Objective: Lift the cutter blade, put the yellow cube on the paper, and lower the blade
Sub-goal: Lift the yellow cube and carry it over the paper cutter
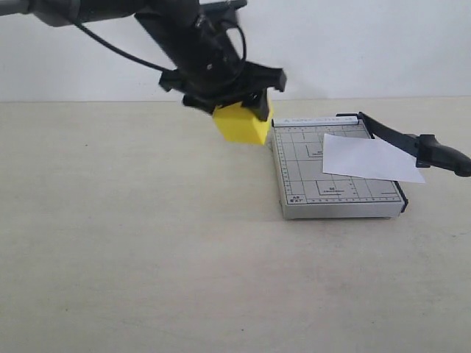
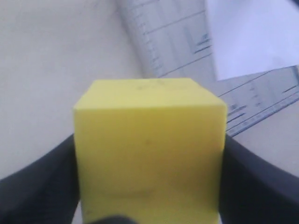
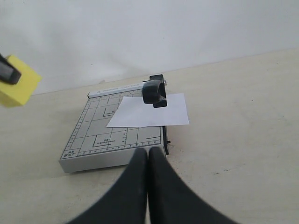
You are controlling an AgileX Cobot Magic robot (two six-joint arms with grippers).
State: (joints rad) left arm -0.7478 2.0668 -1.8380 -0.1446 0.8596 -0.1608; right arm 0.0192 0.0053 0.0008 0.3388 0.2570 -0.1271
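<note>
The yellow cube, top hidden by the clamping left gripper, hangs beside the cutter base. The right gripper is pinched closed, empty.

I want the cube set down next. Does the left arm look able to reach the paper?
Probably yes: the blade is raised clear, the paper lies bare, and the left pincer, holding the cube, hangs just beside the cutter.
</note>
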